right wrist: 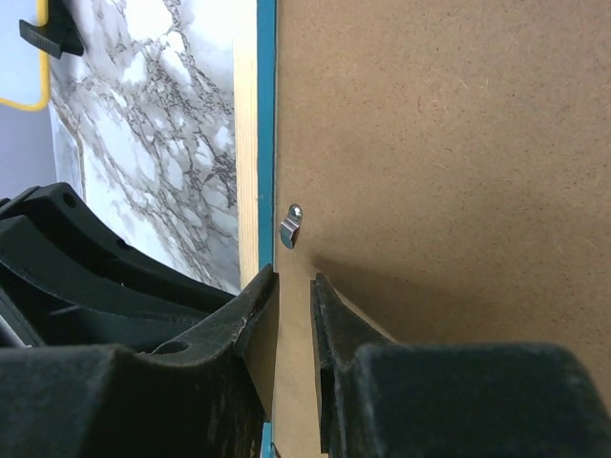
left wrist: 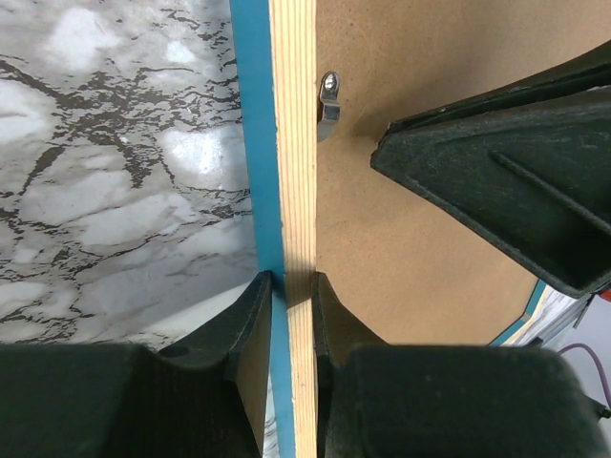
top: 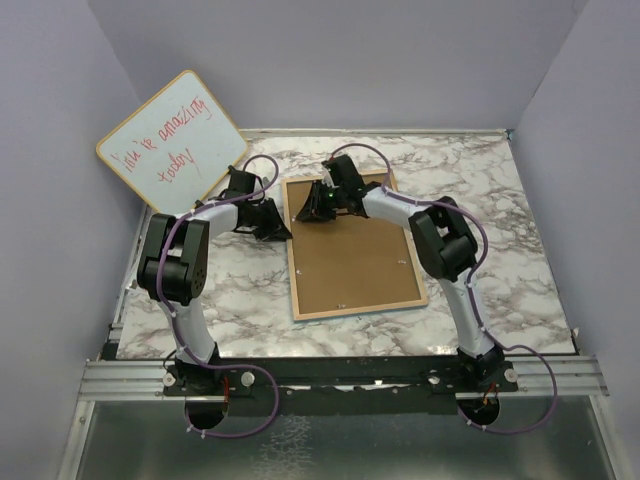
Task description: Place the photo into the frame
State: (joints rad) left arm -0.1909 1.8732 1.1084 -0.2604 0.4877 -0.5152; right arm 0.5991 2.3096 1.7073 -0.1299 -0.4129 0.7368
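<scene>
The black fingers of the left gripper [left wrist: 291, 286] fill the bottom of the left wrist view. They are closed narrowly on the long left rail of the large thin rectangular frame [left wrist: 294, 143], one finger against its bright blue outer side and the other against the inner side of the pale wood back. In the right wrist view the right gripper [right wrist: 294, 286] stands just inside that same rail. Its jaws are narrow, with a slit of board showing between them. They pinch nothing.

The frame lies back-up near the middle of the white-and-grey marble worktop [left wrist: 115, 172], closer to the far edge, and both grippers are at its far-left corner. A plain brown backing board [left wrist: 410, 286] fills the frame. A small silver metal clip [left wrist: 328, 100] on the rail rests on the board just beyond the fingers. The right arm covers part of the frame's far edge. The photo cannot be seen in any view.

At the far-left corner of the worktop a round-cornered whiteboard with red handwriting [top: 175, 135] leans tilted, and the left arm hides its lower corner.
</scene>
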